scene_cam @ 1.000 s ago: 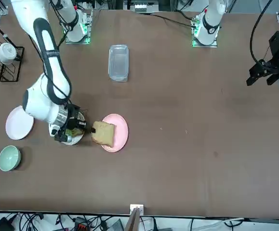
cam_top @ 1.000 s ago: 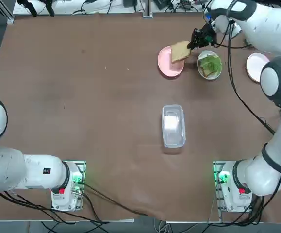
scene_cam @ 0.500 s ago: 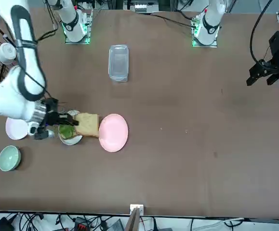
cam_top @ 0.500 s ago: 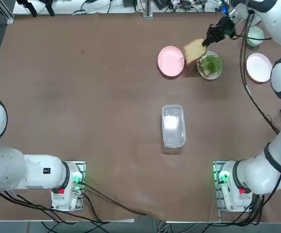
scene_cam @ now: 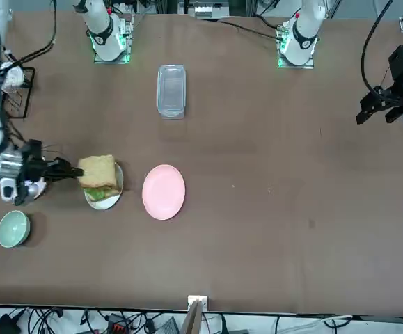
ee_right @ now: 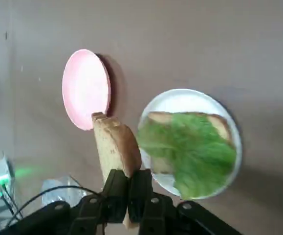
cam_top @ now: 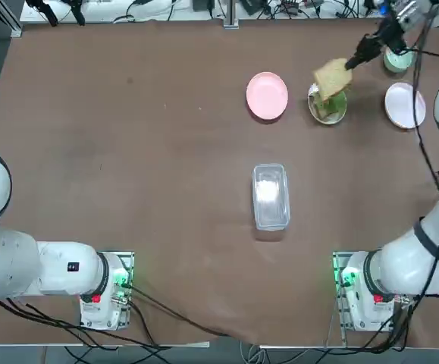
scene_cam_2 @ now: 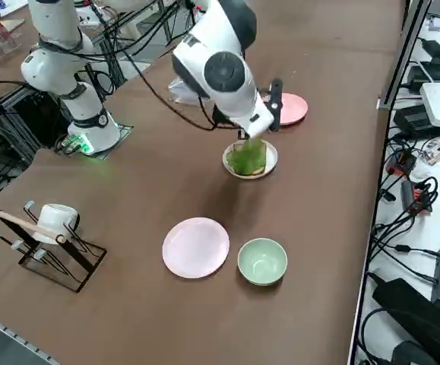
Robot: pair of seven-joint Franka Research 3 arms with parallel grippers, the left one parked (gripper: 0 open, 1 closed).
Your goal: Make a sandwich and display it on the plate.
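Right end effector (ee_right: 127, 193) clamped on one edge of a toast slice (ee_right: 116, 145), held over the white plate (ee_right: 173, 100). Bottom toast (ee_right: 218, 125) mostly hidden under lettuce (ee_right: 192, 152). In side view the arm blocks the held slice. Arm stretched across the counter (cam_top: 128, 152), end effector tilted downward. Pink plate (cam_top: 267, 95) bare, beside it.
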